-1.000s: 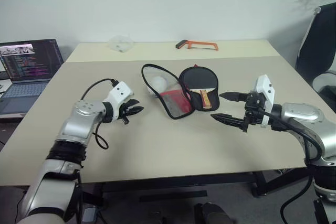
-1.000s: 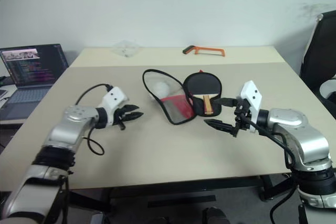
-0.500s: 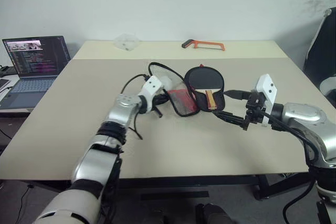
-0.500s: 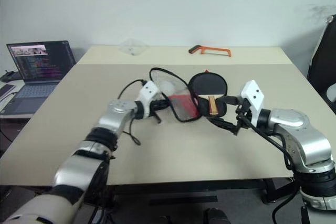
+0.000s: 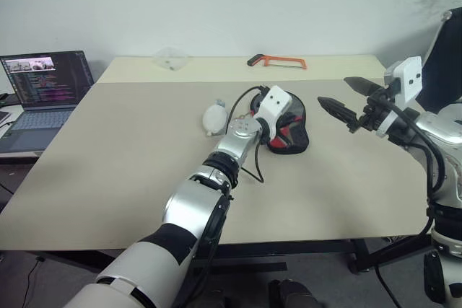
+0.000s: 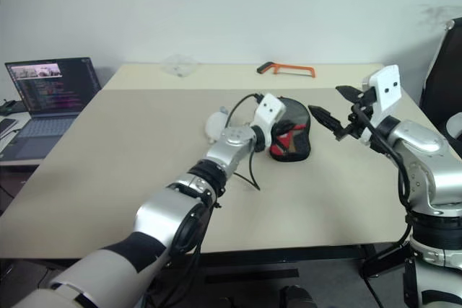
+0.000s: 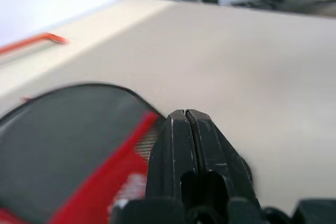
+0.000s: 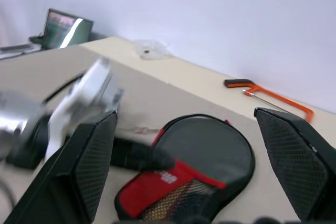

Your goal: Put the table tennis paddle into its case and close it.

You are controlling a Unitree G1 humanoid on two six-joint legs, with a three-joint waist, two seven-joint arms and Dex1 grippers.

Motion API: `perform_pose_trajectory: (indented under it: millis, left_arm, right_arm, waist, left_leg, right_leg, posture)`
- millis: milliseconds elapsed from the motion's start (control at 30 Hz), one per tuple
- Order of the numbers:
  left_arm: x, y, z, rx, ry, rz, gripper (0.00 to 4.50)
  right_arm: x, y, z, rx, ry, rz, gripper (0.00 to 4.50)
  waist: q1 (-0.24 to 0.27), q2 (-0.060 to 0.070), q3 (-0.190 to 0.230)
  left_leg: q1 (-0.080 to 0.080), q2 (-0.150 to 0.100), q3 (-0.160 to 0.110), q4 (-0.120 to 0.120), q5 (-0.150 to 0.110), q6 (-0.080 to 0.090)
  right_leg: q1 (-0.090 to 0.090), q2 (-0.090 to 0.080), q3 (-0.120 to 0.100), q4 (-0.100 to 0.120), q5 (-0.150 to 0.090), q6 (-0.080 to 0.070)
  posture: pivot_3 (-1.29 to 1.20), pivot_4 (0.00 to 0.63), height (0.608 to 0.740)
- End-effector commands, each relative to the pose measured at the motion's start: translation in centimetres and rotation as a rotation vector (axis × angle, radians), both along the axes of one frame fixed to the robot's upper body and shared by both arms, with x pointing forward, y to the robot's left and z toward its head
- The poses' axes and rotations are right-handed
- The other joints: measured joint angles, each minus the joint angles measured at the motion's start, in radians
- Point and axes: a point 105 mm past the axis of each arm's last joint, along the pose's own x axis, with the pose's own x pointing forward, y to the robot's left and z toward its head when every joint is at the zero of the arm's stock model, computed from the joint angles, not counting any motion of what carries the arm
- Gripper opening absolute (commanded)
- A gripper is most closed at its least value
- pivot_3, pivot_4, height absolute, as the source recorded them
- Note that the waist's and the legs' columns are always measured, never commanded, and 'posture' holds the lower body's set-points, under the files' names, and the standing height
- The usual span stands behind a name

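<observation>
The case (image 5: 290, 129) lies folded over near the table's middle, black on top with its red part and mesh pocket toward me. The table tennis paddle is hidden under that flap. My left gripper (image 7: 185, 123) is shut, with nothing seen between its fingers. It hovers over the case's (image 7: 63, 150) middle, to the right of its white wrist block (image 5: 274, 100). To the right of the case (image 8: 210, 156) and above the table, my right gripper (image 5: 333, 90) hangs open and empty, pointing back toward it.
A small whitish round pouch (image 5: 214, 115) lies just left of the case. An orange hacksaw (image 5: 278, 60) and a clear plastic piece (image 5: 167, 58) sit at the table's far edge. A laptop (image 5: 43, 84) stands off to the left, a black chair (image 5: 444, 41) to the right.
My left gripper shut and swept right across the table; the case's open flap now lies over the paddle, and the white pouch lies bare. My right gripper rose and drew off to the right.
</observation>
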Motion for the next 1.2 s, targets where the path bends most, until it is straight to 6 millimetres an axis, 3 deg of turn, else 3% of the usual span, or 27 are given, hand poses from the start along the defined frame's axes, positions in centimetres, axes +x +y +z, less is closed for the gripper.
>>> perform_pose_trajectory:
  millis: [33,133,233,300,400,567,600,733,900,1200]
  left_arm:
    - [1.1,3.1,0.7,0.009,-0.047,0.058,0.04]
    - [1.5,7.7,2.0,-0.018,-0.053,0.044,0.04]
    - [0.8,11.2,3.9,-0.074,-0.047,-0.005,0.59]
    - [-0.2,13.3,5.0,-0.089,-0.053,-0.042,1.27]
    - [-2.3,16.0,5.9,-0.094,-0.039,-0.082,2.4]
    - [-6.6,19.0,6.1,-0.017,0.03,-0.131,4.27]
    - [-7.3,19.6,5.8,0.005,0.048,-0.129,4.45]
    - [-9.6,21.5,4.2,0.101,0.101,-0.098,4.45]
    - [-12.0,22.4,2.7,0.173,0.161,-0.107,4.45]
    - [-13.2,22.4,2.0,0.186,0.184,-0.085,4.45]
  right_arm:
    - [0.7,-0.4,0.4,0.05,0.011,-0.06,4.5]
    - [2.3,-0.7,-1.7,0.177,0.139,-0.123,4.5]
    - [3.7,-0.8,-4.1,0.368,0.295,-0.152,4.5]
    - [4.7,-1.0,-5.4,0.513,0.382,-0.174,4.5]
    - [5.9,-1.1,-7.1,0.59,0.466,-0.203,4.5]
    - [7.4,-1.5,-8.4,0.76,0.581,-0.203,4.5]
    - [7.6,-1.2,-8.7,0.77,0.607,-0.193,4.5]
    - [8.1,-0.1,-10.1,0.809,0.699,-0.162,4.5]
    - [8.5,1.0,-12.5,0.808,0.8,-0.184,4.5]
    - [8.8,5.1,-12.8,0.786,0.859,-0.088,4.5]
  waist:
    - [-0.005,0.0,0.0]
    - [-0.024,0.0,0.0]
    - [-0.026,0.0,0.0]
    - [-0.022,0.0,0.0]
    - [-0.02,0.001,0.0]
    - [-0.017,0.001,0.0]
    - [-0.019,0.001,0.0]
    - [-0.024,0.001,0.0]
    - [-0.026,0.001,0.0]
    - [-0.03,0.0,0.0]
  left_leg:
    - [0.0,0.001,0.001,0.0,0.0,0.0]
    - [0.001,0.002,0.002,0.0,0.0,0.0]
    - [0.002,0.004,0.003,0.0,0.0,0.0]
    - [0.002,0.003,0.002,0.0,0.001,0.0]
    - [-0.001,0.0,0.003,0.001,0.0,0.0]
    - [-0.003,0.001,0.0,0.001,0.0,0.0]
    - [-0.002,0.001,0.0,0.001,0.0,0.0]
    - [0.0,0.001,0.0,0.001,0.0,0.0]
    - [0.002,0.001,0.001,0.001,0.0,0.0]
    - [0.002,0.002,0.001,0.001,0.0,0.0]
  right_leg:
    - [0.0,0.0,0.001,0.0,0.0,0.0]
    - [0.0,0.001,0.002,0.001,0.001,-0.001]
    - [-0.001,0.001,0.003,0.002,0.002,-0.002]
    - [-0.003,0.001,0.003,0.003,0.002,-0.002]
    - [-0.008,-0.003,0.005,0.013,0.002,-0.002]
    - [-0.008,-0.003,0.004,0.011,0.002,-0.002]
    - [-0.008,-0.003,0.004,0.011,0.002,-0.002]
    - [-0.007,-0.003,0.005,0.012,0.001,-0.003]
    - [-0.007,-0.001,0.005,0.012,0.0,-0.004]
    - [-0.007,0.0,0.004,0.012,0.0,-0.004]
  posture:
    - [0.0,0.15,0.74]
    - [0.0,0.15,0.74]
    - [0.0,0.15,0.74]
    - [0.0,0.15,0.74]
    - [0.0,0.15,0.74]
    - [0.0,0.15,0.74]
    - [0.0,0.15,0.74]
    - [0.0,0.15,0.74]
    - [0.0,0.15,0.74]
    - [0.0,0.15,0.74]
